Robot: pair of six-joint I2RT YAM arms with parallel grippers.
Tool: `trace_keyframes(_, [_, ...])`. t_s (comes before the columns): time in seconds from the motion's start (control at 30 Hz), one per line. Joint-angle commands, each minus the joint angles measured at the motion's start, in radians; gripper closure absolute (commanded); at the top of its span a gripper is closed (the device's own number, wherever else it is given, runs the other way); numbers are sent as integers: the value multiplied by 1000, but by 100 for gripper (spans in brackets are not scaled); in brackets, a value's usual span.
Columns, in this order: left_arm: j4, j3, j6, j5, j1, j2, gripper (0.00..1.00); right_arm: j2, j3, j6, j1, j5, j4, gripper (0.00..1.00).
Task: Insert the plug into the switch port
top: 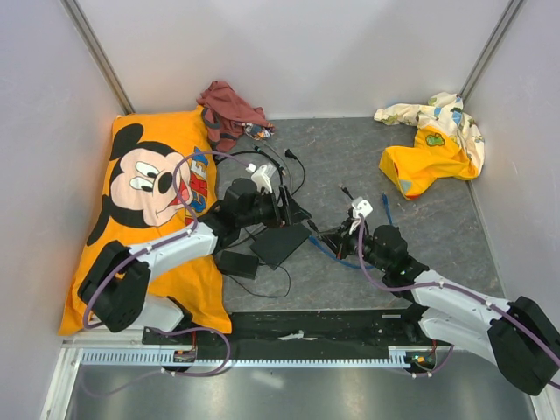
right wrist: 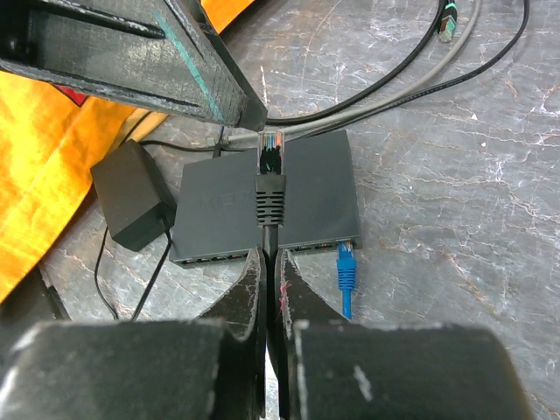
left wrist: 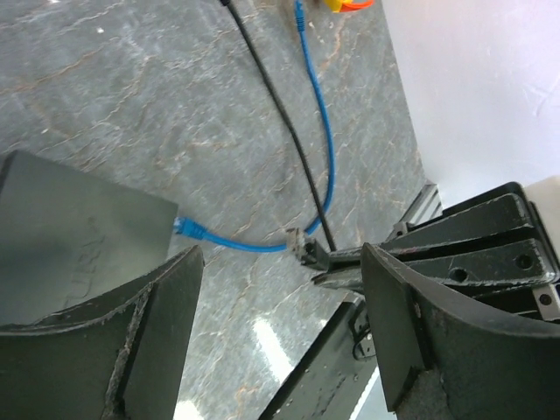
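The switch (right wrist: pixel 306 197) is a thin flat black box on the grey floor, with its row of ports (right wrist: pixel 214 256) facing my right wrist camera. A blue plug (right wrist: pixel 346 262) sits in its rightmost port. My right gripper (right wrist: pixel 269 258) is shut on a black cable just behind its plug (right wrist: pixel 270 166), whose clear tip points at the switch. The plug is raised and overlaps the box's top in this view. In the left wrist view the plug (left wrist: pixel 304 247) is apart from the switch (left wrist: pixel 70 236). My left gripper (left wrist: pixel 280 262) is open and empty, hovering over the switch's edge (top: pixel 280 243).
A black adapter brick (right wrist: pixel 131 206) with a cord lies left of the switch. Loose black cables (top: pixel 284 171) and black plugs (top: pixel 261 178) lie behind it. A Mickey pillow (top: pixel 149 192) is at the left, a red cloth (top: pixel 229 109) at the back and a yellow garment (top: pixel 433 144) at the back right.
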Motion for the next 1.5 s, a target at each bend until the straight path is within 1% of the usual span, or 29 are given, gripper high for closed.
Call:
trace_keyframes(0.0, [80, 48, -55, -2, -13, 18, 22, -19, -10, 50, -6, -14, 64, 100])
trace_keyframes(0.13, [80, 58, -75, -3, -22, 29, 24, -18, -6, 70, -9, -16, 64, 100])
trace_keyframes(0.37, [92, 60, -76, 11, -36, 40, 24, -25, 17, 127, -17, 26, 41, 100])
trace_keyframes(0.63, [98, 60, -64, -8, -39, 11, 24, -36, 68, 236, -34, 65, -45, 100])
trace_keyframes(0.83, [108, 55, -67, -26, -39, 1, 24, -39, 86, 345, -65, 13, -48, 100])
trace_keyframes(1.03, [144, 51, -89, -18, -39, -6, 25, -41, 92, 388, -86, -30, -42, 100])
trace_keyframes(1.2, [161, 46, -119, -32, -37, -12, 25, -38, 85, 412, -97, -73, -1, 100])
trace_keyframes(1.33, [167, 46, -153, -35, -39, 3, 29, -30, 80, 409, -98, -91, 13, 100])
trace_keyframes(1.37, [167, 48, -161, -37, -39, 11, 32, -28, 79, 411, -100, -96, 30, 100])
trace_keyframes(1.43, [167, 51, -182, -32, -39, 20, 34, -19, 77, 414, -100, -106, 45, 100])
trace_keyframes(1.47, [167, 60, -187, -22, -41, 26, 37, -18, 76, 414, -98, -114, 55, 100])
